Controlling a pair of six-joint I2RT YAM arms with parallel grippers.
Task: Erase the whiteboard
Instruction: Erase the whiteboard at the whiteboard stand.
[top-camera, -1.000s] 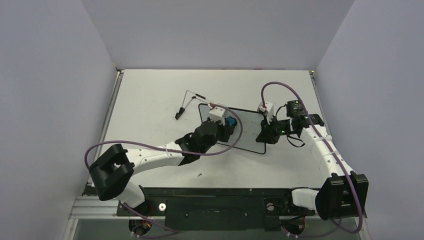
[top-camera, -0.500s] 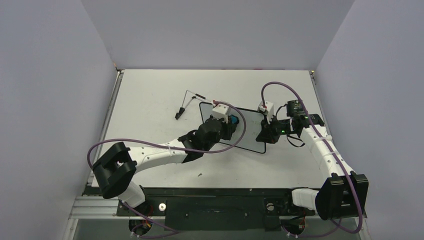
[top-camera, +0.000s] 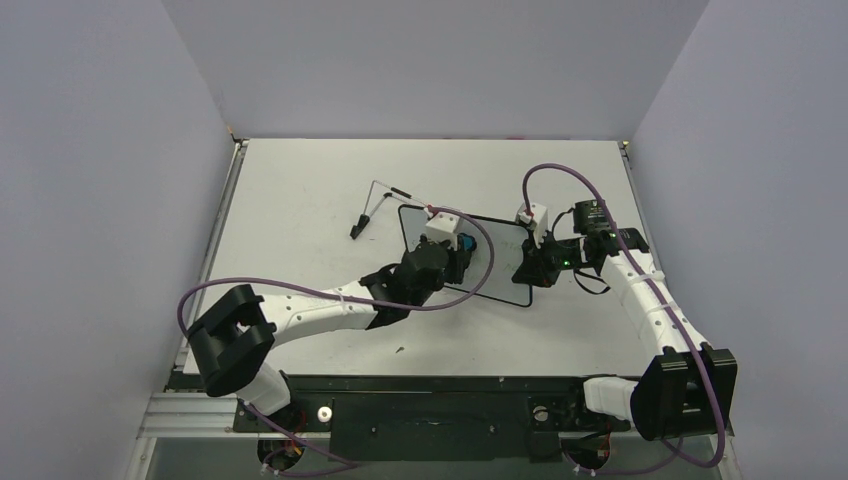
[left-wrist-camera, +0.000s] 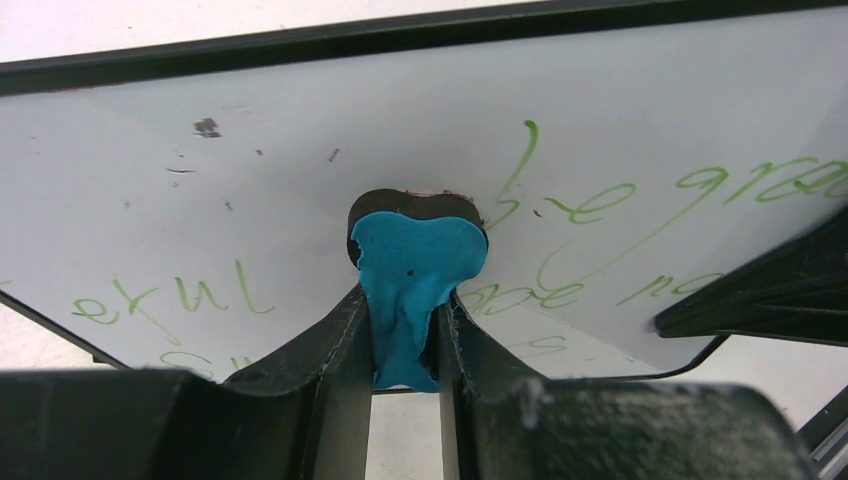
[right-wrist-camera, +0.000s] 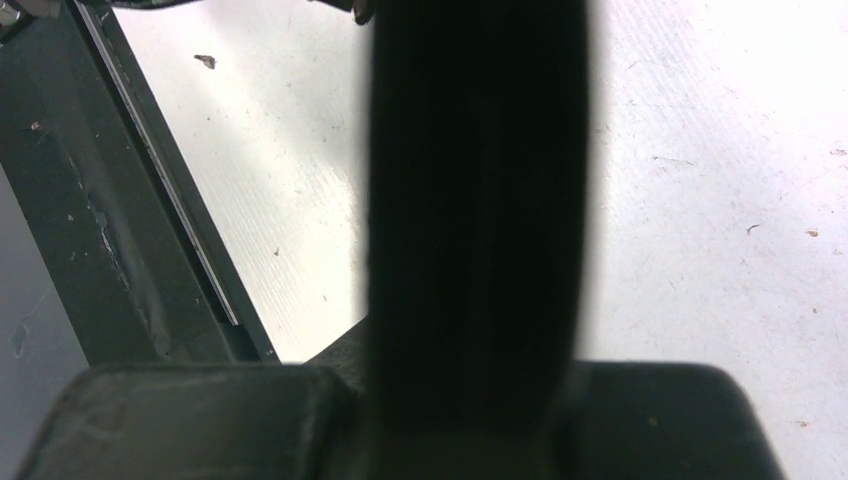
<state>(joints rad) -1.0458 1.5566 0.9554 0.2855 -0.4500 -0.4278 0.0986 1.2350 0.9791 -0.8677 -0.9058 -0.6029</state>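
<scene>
**A:** Which step are we on?

**B:** Mid-wipe, I judge. My left gripper (left-wrist-camera: 403, 305) is clamped on the blue eraser (left-wrist-camera: 415, 260), and the eraser's far end looks pressed against the whiteboard (left-wrist-camera: 250, 130). In the top view the board is propped at a tilt at the centre of the frame, just right of the wire stand (top-camera: 378, 200).

**A:** And the other arm?

**B:** My right gripper (top-camera: 530, 268) sits at the board's right edge, seemingly steadying it. A dark blur fills that wrist view, but its jaws are nearly together.

**A:** What does the next move call for?

**B:** Green handwriting (left-wrist-camera: 600, 200) shows right of the eraser and at lower left of the left wrist view. I'd sweep across those words with even pressure, taking care the board doesn't slide
</scene>
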